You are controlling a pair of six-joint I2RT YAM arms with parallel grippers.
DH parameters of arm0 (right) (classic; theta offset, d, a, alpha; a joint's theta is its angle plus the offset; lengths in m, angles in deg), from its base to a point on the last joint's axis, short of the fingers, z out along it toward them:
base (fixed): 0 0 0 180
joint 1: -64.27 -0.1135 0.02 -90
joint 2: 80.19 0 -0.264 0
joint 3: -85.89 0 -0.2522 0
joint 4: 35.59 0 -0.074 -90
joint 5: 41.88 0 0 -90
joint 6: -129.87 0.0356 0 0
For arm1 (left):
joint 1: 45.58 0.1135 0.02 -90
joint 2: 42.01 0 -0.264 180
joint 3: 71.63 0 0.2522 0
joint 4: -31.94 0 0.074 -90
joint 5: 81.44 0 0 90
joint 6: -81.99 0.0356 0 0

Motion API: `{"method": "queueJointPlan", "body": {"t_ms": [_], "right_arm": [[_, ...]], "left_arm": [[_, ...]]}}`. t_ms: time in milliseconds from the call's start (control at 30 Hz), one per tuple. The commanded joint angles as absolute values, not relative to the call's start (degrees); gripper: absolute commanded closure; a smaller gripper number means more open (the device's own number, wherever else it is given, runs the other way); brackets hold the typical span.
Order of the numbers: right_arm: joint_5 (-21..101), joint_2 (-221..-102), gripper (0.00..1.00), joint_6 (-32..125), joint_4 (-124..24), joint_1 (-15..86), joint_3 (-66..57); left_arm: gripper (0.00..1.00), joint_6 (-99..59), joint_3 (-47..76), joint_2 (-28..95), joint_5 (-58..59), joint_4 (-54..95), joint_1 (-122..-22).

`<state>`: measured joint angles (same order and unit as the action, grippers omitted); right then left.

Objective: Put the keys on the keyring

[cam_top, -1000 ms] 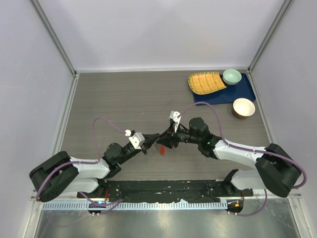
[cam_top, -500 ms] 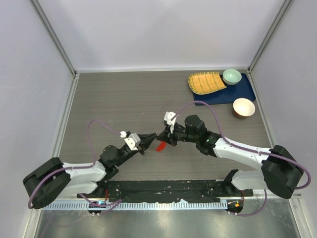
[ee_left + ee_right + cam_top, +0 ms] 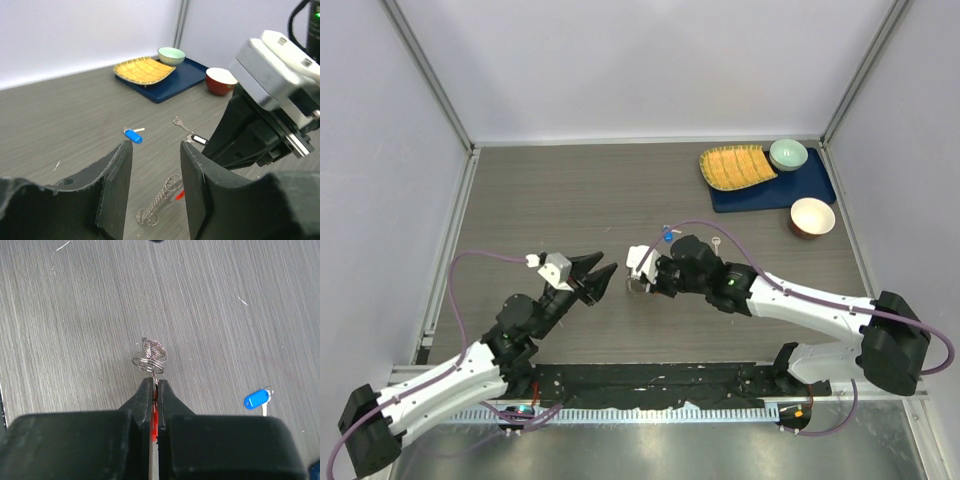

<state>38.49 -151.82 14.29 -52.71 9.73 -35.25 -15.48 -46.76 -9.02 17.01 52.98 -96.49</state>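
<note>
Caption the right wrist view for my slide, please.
Right fingers clamp the red fob; wire keyring ahead, blue key aside.

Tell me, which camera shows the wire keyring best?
The left wrist view: the keyring shows whole, its red fob pinched in the right hand. The right wrist view shows it smaller and end-on; the top view barely shows it.

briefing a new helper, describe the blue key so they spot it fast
From the navy mat at the far right, come left past the bare silver key. The blue key lies next, the only one with a bright blue plastic head.
</note>
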Motion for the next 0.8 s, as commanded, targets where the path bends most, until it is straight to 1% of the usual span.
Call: {"method": "queueJointPlan", "body": {"t_ms": [0, 167, 300, 367, 467, 567, 733, 767], "right_arm": [[44.0, -153.0, 0.99, 8.9, -55.2, 8.0, -31.8], [45.6, -155.3, 0.99, 7.8, -56.7, 6.7, -30.2], [46.3, -156.2, 0.99, 7.4, -57.1, 5.8, -29.6], [46.3, -156.3, 0.99, 7.4, -57.0, 5.6, -29.6], [46.5, -156.4, 0.99, 7.3, -56.9, 5.2, -29.6], [46.5, -156.4, 0.99, 7.3, -56.9, 5.1, -29.7], [46.3, -156.7, 0.99, 7.4, -56.7, 5.1, -29.8], [46.3, -156.7, 0.99, 7.4, -56.6, 5.1, -29.8]], "left_arm": [[0.52, -24.8, -43.5, -10.8, 22.5, 38.1, -96.3], [0.46, -34.1, -39.9, -6.8, 19.4, 34.3, -96.3], [0.40, -41.2, -32.7, 0.0, 19.8, 25.4, -96.3], [0.39, -42.7, -30.3, 2.5, 19.1, 23.0, -96.4], [0.43, -43.9, -28.2, 5.9, 18.8, 21.4, -96.3], [0.49, -44.9, -27.6, 7.0, 18.3, 21.3, -96.3], [0.51, -45.5, -26.0, 6.9, 17.8, 16.7, -96.2], [0.54, -45.4, -25.4, 7.1, 17.6, 15.9, -96.3]]}}
